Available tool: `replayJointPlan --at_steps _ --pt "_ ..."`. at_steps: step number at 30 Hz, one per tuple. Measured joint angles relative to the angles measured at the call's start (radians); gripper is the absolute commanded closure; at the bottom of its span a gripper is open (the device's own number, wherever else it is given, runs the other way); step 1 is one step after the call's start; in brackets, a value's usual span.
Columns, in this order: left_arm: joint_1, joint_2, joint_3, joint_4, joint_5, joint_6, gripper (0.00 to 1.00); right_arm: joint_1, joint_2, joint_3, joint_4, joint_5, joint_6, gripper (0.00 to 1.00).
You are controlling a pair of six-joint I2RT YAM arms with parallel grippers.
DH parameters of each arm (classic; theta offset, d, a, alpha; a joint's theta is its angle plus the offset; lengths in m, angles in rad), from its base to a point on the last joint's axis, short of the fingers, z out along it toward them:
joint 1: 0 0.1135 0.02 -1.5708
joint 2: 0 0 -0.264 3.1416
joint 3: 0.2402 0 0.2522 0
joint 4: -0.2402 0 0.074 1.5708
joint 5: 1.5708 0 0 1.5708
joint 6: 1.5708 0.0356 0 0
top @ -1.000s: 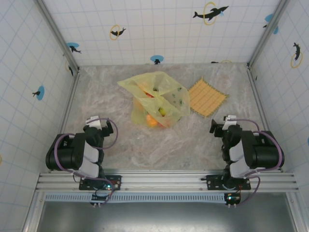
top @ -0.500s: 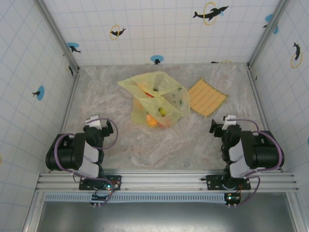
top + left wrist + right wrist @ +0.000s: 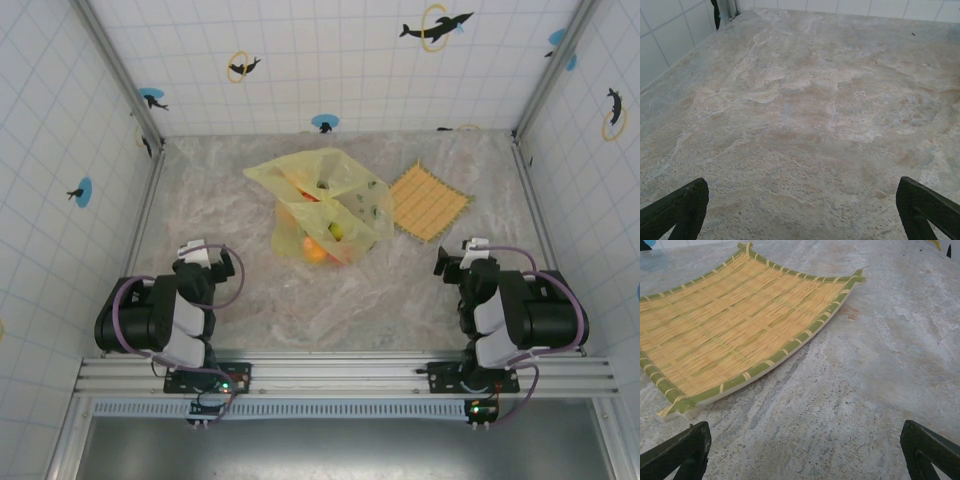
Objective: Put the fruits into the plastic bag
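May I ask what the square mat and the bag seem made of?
The mat looks like woven straw-coloured bamboo or reed strips, matte, with green edging bound by pale ties. The plastic bag looks like thin translucent yellow-green film: it crinkles and the fruits show through.

Marbled grey tabletop (image 3: 330, 300), white tiled walls (image 3: 330, 80), dolphin stickers (image 3: 437, 25), aluminium rail (image 3: 340, 372)

The fruits (image 3: 317, 250) are sitting inside the bag (image 3: 322, 185) mid-table (image 3: 330, 310), the mat (image 3: 428, 201) is lying just right of it, and the left gripper (image 3: 210, 262) and right gripper (image 3: 455, 262) are hanging nearer the front.
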Motion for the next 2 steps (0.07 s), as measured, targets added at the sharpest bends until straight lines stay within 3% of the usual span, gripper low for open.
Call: replayJointPlan --at_steps 2 --pt "0.0 0.0 0.0 0.0 0.0 0.0 0.02 0.0 0.0 0.0 0.0 0.0 0.0 0.01"
